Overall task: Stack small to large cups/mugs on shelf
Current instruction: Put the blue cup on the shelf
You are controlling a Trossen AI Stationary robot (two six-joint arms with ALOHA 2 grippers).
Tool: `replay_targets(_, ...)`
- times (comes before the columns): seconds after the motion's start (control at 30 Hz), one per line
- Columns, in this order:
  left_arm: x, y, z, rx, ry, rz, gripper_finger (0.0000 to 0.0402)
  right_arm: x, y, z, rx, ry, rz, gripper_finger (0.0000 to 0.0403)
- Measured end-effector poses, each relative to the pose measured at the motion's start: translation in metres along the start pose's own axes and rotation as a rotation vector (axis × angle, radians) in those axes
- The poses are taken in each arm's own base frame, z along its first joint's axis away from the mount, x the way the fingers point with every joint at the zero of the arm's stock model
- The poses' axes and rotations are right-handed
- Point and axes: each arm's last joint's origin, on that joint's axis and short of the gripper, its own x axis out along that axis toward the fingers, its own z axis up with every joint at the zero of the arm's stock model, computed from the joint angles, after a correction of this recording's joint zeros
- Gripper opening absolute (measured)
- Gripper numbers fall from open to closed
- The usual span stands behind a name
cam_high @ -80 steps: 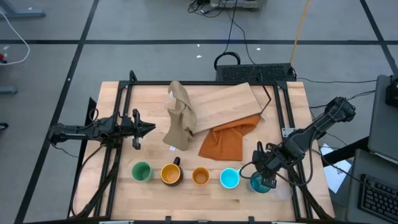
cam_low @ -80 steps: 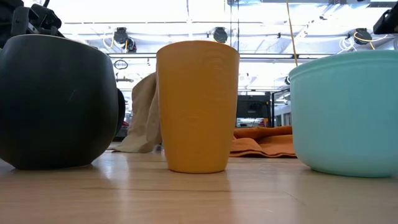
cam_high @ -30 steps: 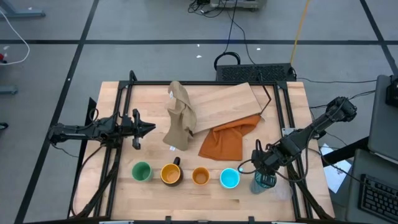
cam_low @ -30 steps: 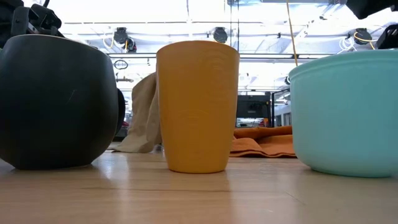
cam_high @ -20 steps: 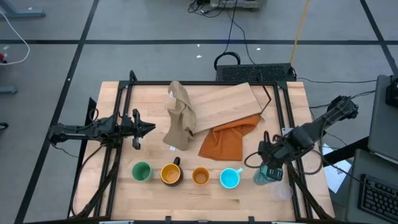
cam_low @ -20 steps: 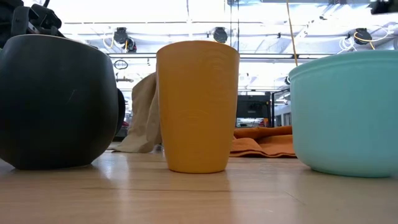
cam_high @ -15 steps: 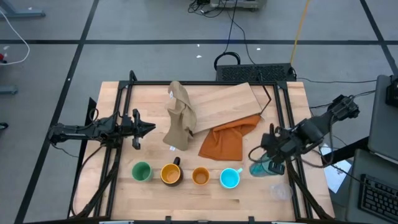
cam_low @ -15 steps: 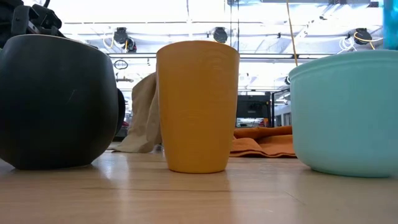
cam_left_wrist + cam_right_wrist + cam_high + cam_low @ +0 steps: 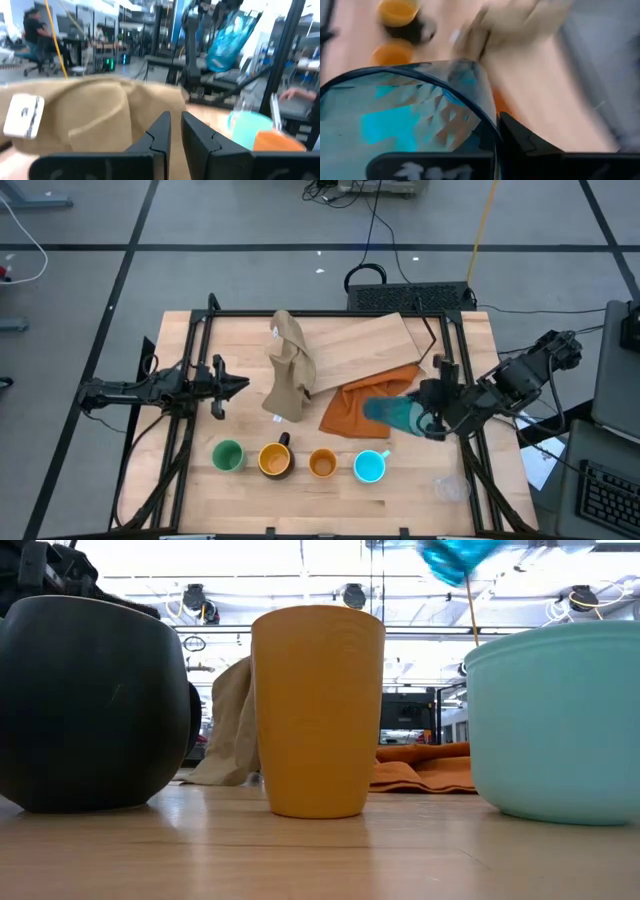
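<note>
My right gripper (image 9: pixel 430 420) is shut on the tall teal tumbler (image 9: pixel 393 413), which hangs tipped in the air over the orange cloth (image 9: pixel 350 418); the low view also shows this tumbler (image 9: pixel 455 558). On the table's near side stand a green cup (image 9: pixel 228 455), a yellow mug (image 9: pixel 275 460), an orange cup (image 9: pixel 322 464) and a cyan mug (image 9: pixel 370 466). A tiny clear glass (image 9: pixel 449 487) stands near the right front corner. The shelf (image 9: pixel 360 342) lies at the far middle. My left gripper (image 9: pixel 242 387) waits at the left, a narrow gap between its fingers (image 9: pixel 161 131). My right gripper holds the tumbler by its wall at the rim (image 9: pixel 487 107). One finger (image 9: pixel 520 140) lies outside the wall; the other lies inside. The tumbler is lifted clear and tipped far over, its closed end pointing toward the table's left.
A tan cloth (image 9: pixel 290 368) is heaped on the shelf's left end, and the orange cloth lies against its near edge. A black frame (image 9: pixel 455 370) runs along the table's sides. Bare wood shows to the left of the tan cloth.
My right gripper has risen from the table's near right corner and gone toward the far and left, over the orange cloth. It has rolled, and the tumbler has gone from upright to tipped on its side, lifted clear. The clear glass stays on the table.
</note>
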Motion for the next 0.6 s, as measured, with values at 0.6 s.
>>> replay_targets(0.6,0.0,-0.001,0.006,-0.01,-0.065,-0.017,0.0047,0.017,0.021,0.023,-0.27,-0.331,-0.176,0.0)
